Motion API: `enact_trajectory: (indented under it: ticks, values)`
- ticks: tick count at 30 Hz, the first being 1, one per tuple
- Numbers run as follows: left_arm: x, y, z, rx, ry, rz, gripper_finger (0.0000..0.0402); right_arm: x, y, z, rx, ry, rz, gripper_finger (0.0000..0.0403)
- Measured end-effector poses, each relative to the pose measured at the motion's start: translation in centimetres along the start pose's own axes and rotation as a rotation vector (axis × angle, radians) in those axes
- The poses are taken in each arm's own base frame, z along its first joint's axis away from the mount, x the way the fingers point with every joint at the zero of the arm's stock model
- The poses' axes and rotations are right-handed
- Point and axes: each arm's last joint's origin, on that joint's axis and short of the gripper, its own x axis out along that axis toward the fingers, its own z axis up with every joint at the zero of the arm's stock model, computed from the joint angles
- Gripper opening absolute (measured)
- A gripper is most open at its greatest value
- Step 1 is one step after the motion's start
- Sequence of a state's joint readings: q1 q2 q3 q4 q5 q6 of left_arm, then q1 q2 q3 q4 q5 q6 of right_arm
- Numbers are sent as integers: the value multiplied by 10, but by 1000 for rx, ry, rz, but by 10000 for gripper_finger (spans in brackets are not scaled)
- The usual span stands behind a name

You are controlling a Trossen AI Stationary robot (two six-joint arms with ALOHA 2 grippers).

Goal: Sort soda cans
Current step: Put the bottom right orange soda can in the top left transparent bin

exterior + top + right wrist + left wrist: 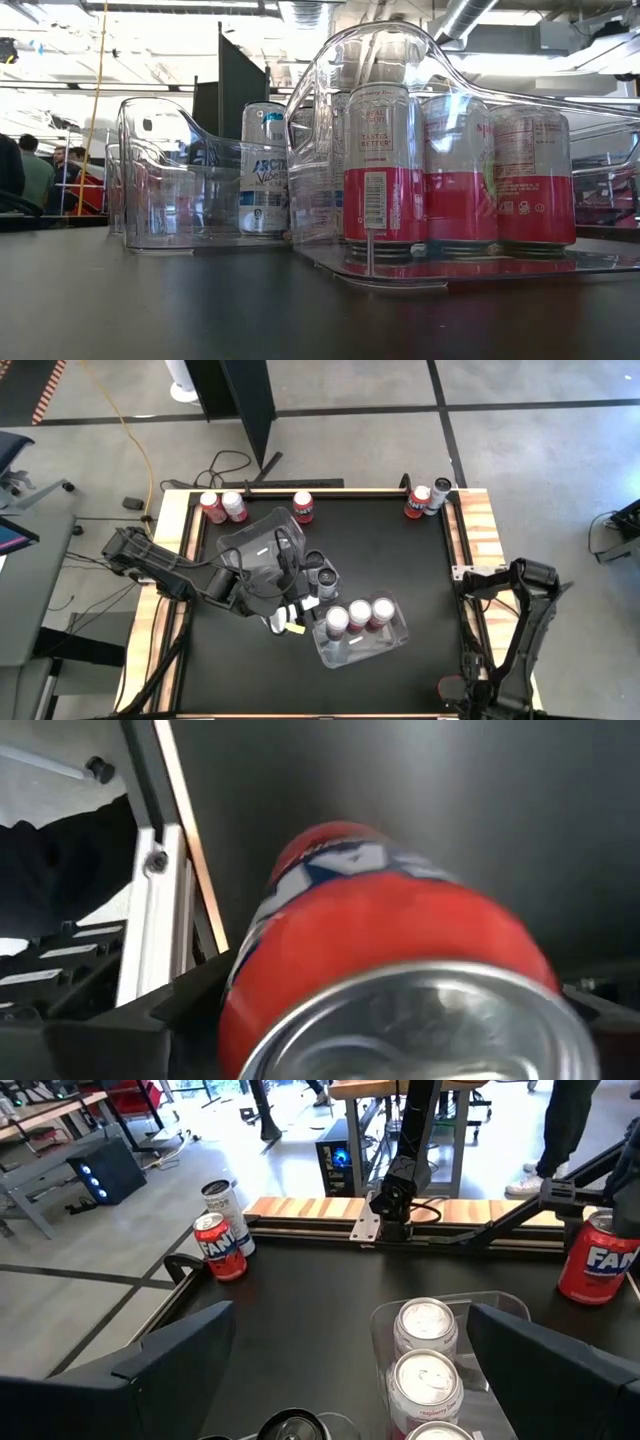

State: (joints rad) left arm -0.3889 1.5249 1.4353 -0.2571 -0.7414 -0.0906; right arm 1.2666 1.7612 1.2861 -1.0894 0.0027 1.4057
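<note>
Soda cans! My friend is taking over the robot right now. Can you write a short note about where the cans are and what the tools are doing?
Left tool: open, empty, over the table's middle between the two tubs.
Right tool: at the table's near right corner, around a red can; whether it grips is unclear.
Done: three white-and-red cans stand in the nearer clear tub. Two white cans stand at the other tub.
Left: three cans along the far edge's left part and two at the far right corner are unsorted.
</note>
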Motion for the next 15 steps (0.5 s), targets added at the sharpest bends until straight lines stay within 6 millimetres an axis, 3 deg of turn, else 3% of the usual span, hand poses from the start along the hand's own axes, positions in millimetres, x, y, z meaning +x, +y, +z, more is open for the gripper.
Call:
enact_trajectory:
  ticks: [15]
  values:
    - [-1,-1,-3,24,24,-4,391,5,1,25,-34,-28,21,348]
